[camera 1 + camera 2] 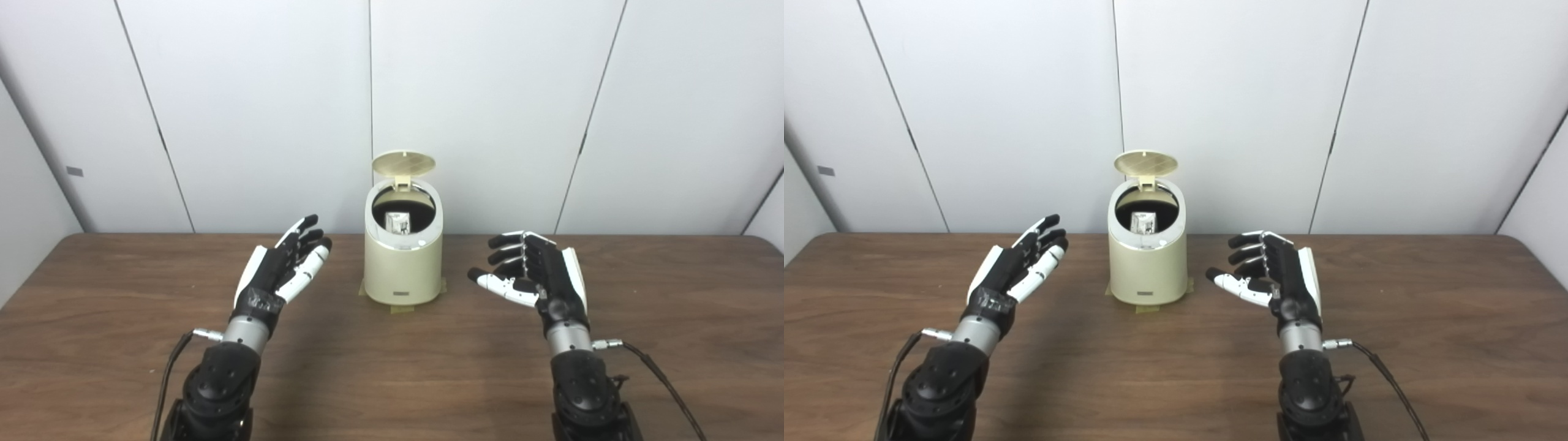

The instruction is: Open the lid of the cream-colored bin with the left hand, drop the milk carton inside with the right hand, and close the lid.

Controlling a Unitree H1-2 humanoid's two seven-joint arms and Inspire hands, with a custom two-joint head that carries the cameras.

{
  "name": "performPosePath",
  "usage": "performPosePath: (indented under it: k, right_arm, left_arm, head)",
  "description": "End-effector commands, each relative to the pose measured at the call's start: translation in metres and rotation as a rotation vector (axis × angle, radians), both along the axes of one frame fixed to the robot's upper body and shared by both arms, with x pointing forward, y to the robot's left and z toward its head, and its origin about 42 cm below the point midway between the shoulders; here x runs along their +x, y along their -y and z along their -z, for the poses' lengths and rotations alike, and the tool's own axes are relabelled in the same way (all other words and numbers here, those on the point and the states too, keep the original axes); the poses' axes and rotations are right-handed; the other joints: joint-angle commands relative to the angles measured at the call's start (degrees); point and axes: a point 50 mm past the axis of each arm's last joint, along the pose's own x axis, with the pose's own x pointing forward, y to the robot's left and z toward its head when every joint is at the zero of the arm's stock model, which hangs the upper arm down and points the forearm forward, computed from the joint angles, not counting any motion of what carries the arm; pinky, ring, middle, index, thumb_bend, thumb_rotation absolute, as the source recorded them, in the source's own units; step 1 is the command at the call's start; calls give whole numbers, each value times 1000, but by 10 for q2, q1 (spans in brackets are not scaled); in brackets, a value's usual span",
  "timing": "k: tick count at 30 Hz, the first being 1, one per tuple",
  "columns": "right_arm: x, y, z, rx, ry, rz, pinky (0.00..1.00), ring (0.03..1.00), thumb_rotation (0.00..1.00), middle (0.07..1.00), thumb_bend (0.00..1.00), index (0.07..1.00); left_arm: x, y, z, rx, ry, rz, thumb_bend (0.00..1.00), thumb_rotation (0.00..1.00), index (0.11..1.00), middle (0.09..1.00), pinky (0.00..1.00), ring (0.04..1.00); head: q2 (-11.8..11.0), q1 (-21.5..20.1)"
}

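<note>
Empty hands (278, 269) flank the bin (403, 263), carton (398, 223) print unreadable

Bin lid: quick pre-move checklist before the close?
1. Lid stands up at the back of the cream-colored bin: ok, reachable.
2. Milk carton inside the bin, below the rim: ok.
3. Left robot hand open, holding nothing, left of the bin and apart from it: ok.
4. Right robot hand open, holding nothing, clear of the opening: ok.
5. Bin upright on its tape marks on the table: ok.
6. Carton low enough for the lid to shut fully: cannot tell.
</note>
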Motion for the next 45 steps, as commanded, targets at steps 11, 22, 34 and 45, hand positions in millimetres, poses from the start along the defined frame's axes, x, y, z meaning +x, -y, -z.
performPosePath:
  k: [11,22,34,45]
  right_arm:
    - [-18,4,6,159,-44,-94,625,765,678,801,417,800]
    - [-37,-1,25,367,-94,-123,772,861,842,873,498,860]
    - [-40,-3,38,385,-108,-131,790,895,903,915,476,894]
    - [-41,-3,45,338,-127,-101,708,846,928,879,461,874]
  left_arm:
    - [53,9,-58,-58,148,60,385,706,963,940,926,937]
    - [93,17,-92,-1,200,77,438,985,966,948,959,956]
    - [119,35,-123,166,278,157,471,992,923,907,924,935]
    - [117,57,-141,455,382,178,450,1000,859,861,910,919]
  head:
    - [-1,5]
    - [-6,7]
    - [-9,8]
    - [-11,6]
